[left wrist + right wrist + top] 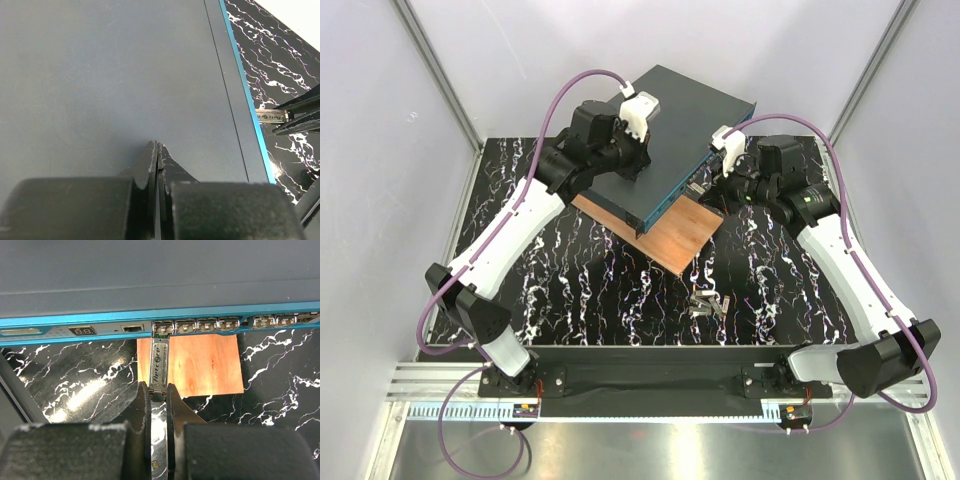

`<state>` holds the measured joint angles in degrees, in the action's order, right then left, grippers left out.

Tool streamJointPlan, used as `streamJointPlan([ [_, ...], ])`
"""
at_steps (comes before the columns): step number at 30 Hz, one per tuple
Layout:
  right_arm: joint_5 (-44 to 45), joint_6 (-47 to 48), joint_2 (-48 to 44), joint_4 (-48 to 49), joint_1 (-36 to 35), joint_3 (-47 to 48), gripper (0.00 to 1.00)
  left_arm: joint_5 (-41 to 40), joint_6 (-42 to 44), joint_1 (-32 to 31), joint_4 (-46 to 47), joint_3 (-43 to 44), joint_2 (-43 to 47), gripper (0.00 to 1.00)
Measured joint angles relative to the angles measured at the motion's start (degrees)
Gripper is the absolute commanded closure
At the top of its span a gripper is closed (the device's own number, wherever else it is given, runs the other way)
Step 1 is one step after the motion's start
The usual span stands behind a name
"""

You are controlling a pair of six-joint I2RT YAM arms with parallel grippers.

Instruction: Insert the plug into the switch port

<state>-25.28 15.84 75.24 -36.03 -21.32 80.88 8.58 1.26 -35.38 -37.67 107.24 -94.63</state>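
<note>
The switch [665, 130] is a flat dark grey-teal box at the back of the table, its teal front face [200, 322] carrying a row of small ports. My right gripper [159, 390] is shut on the plug [159, 365], a slim silver module. The plug's tip is at the mouth of the leftmost port [163, 328]. My left gripper [158, 146] is shut and empty, its tips pressed down on the switch's top [110, 75]. In the top view the left gripper [632, 160] is on the switch and the right gripper [718, 185] is at its front face.
A thin brown wooden board [665, 232] lies under the switch and sticks out in front [205, 365]. Several spare silver modules [708, 300] lie on the black marbled table [580, 290]. White enclosure walls surround the table.
</note>
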Motion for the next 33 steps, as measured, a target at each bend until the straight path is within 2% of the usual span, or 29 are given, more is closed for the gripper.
streamJointPlan([
  [22,0.48,6.93,0.52,1.01,-0.07,-0.37,1.0,0.02,-0.02,0.0,0.0,0.04,0.0,1.0],
  [33,-4.59,6.82,3.54,-0.44,1.62,2.49,1.0,0.13,-0.02,0.0,0.0,0.79,-0.33,1.0],
])
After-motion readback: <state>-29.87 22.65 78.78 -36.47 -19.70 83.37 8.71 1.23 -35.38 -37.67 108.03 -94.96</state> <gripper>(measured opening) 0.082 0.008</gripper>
